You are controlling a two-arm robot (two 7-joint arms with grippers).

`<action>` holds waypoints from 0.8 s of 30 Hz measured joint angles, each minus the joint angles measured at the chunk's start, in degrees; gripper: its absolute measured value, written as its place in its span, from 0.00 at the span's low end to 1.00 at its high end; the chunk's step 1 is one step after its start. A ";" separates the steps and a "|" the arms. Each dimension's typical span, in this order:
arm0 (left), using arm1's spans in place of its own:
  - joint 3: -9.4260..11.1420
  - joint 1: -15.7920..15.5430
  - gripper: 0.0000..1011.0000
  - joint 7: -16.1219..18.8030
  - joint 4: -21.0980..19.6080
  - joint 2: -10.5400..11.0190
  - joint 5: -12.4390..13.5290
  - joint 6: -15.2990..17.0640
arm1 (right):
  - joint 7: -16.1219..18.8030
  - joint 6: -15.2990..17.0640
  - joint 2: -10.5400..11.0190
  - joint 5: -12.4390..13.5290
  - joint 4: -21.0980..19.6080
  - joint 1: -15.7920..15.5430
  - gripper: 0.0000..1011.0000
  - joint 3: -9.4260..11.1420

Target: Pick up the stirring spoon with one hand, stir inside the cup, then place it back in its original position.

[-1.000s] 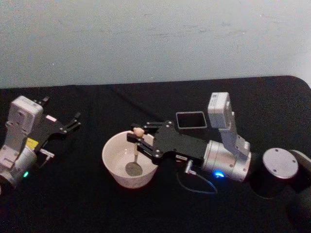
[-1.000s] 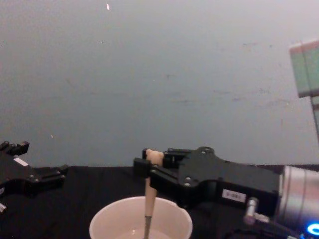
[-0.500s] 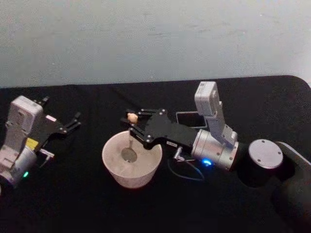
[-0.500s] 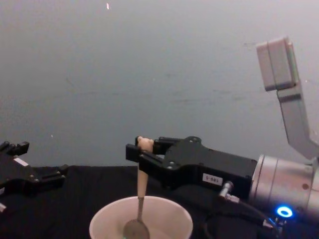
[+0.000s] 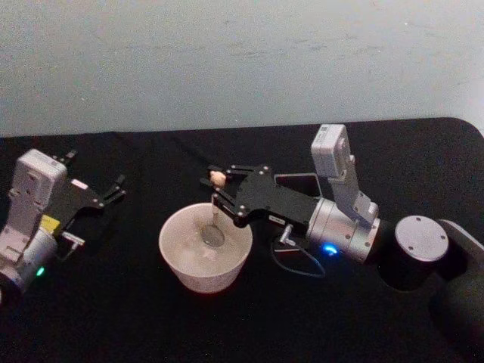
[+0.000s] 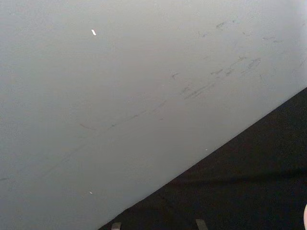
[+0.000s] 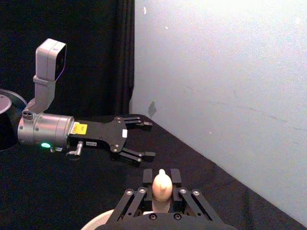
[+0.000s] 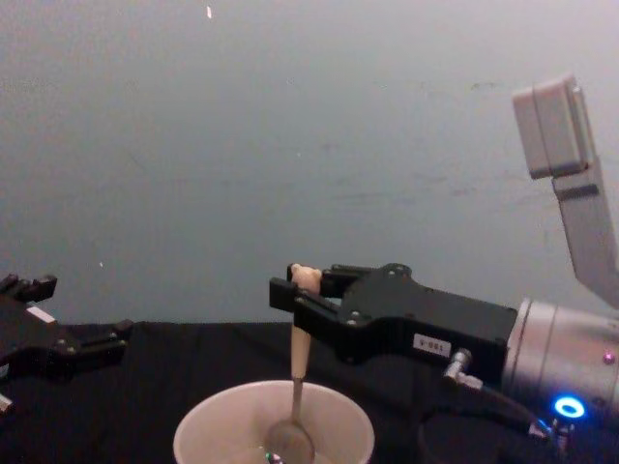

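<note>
The right tool (image 5: pixel 218 181) grips the stirring spoon (image 8: pixel 300 353) by its peach handle, with the spoon's bowl down inside the cup (image 5: pixel 198 274). The left tool (image 5: pixel 95 169) rests at the left of the tabletop (image 5: pixel 136 318), fingers apart.

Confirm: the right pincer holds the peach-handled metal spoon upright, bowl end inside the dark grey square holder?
No. The right pincer holds the peach-handled metal spoon upright, but its bowl end is inside the wide cream-white round cup, as the chest view shows.
</note>
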 joint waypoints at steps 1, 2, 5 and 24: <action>0.00 0.00 0.99 0.00 0.00 0.00 0.00 0.00 | 0.00 0.05 0.23 0.00 -0.30 -0.19 0.21 0.14; 0.00 0.00 0.99 0.00 0.00 0.00 0.00 0.00 | 0.00 0.09 0.39 0.00 -0.51 -0.32 0.21 0.23; 0.00 0.00 0.99 0.00 0.00 0.00 0.00 0.00 | 0.04 0.25 1.03 0.03 -1.29 -0.86 0.21 0.51; 0.00 0.00 0.99 0.00 0.00 0.00 0.00 0.00 | 2.72 1.80 4.39 1.97 -8.03 -5.00 0.21 -0.51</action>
